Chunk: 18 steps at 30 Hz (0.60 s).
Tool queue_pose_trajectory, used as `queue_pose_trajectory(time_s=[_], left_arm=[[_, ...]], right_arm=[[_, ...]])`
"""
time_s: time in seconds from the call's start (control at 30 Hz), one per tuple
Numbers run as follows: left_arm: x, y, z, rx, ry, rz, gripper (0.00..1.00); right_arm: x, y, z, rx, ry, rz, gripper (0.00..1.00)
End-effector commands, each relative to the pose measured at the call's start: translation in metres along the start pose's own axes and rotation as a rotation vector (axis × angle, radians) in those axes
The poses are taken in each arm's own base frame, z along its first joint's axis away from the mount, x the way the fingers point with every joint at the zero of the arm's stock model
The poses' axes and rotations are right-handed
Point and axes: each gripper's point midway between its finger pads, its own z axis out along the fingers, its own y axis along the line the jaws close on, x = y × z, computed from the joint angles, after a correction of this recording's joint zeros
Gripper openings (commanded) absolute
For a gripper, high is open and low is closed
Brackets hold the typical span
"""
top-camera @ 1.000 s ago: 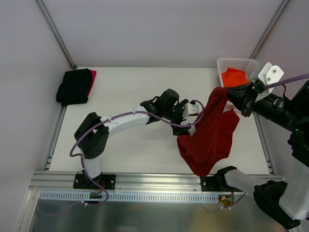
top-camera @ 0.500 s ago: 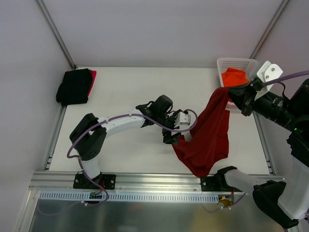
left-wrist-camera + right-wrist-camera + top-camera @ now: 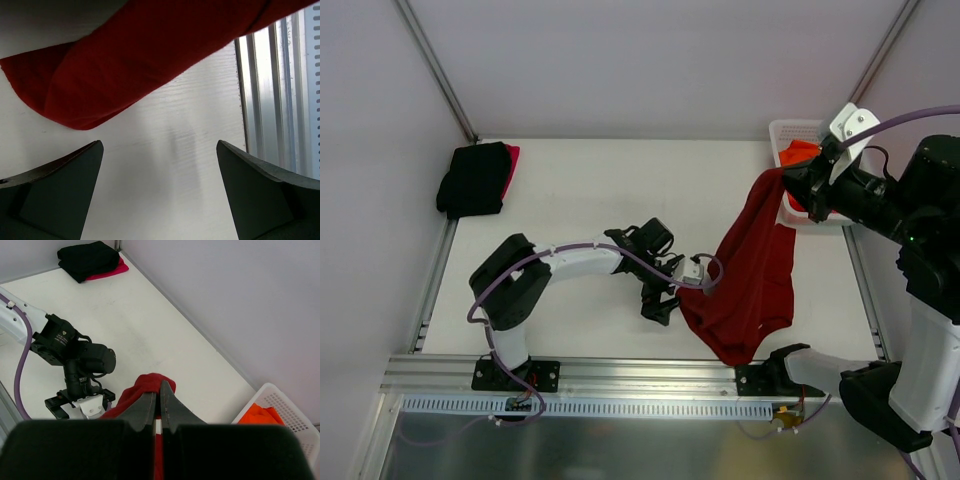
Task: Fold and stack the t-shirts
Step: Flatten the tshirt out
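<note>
The right fingers (image 3: 790,187) are pinching shut on a bunch of the dark red shirt (image 3: 752,268), holding it up just beside the basket (image 3: 808,128) at the far right, where an orange shirt (image 3: 803,155) is lying. From that pinch the cloth is trailing towards the near side, so its long axis is running from the far right down to the near edge of the table (image 3: 580,190), where its low end seems to be resting. The left fingers (image 3: 658,300) are standing wide with nothing between them, low over the table, just left of the shirt's lower left edge. In the left wrist view a rounded fold of cloth is lying just ahead of the spread tips, apart from them, with bare table in the gap. The left arm is therefore the nearer one to that free edge, and I judge the coming move is turning on it reaching right onto the fold. A black shirt (image 3: 473,180) is sitting folded at the far left, well apart
</note>
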Motion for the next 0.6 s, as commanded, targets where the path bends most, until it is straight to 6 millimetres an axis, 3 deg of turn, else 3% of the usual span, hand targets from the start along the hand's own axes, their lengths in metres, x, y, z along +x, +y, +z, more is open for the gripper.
queue_pose_trajectory(time_s=[0.0,0.07,0.17,0.33,0.57], left_arm=[[-0.026,0.006,0.001,0.003,-0.079,0.030,0.99],[-0.032,0.011,0.003,-0.023,-0.093,0.021,0.99],[-0.038,0.034,0.007,-0.147,-0.107,0.044,0.99],[-0.069,0.062,-0.002,-0.300,-0.214,0.117,0.99],[-0.079,0.054,0.003,-0.336,-0.295,0.195,0.98]], right_arm=[[-0.020,-0.007,-0.012,0.058,-0.072,-0.023,0.00],[-0.019,-0.007,-0.013,0.062,-0.069,-0.022,0.00],[-0.018,-0.006,-0.014,0.060,-0.070,-0.020,0.00],[-0.018,-0.006,-0.019,0.070,-0.072,-0.025,0.00],[-0.017,-0.005,-0.021,0.075,-0.072,-0.024,0.00]])
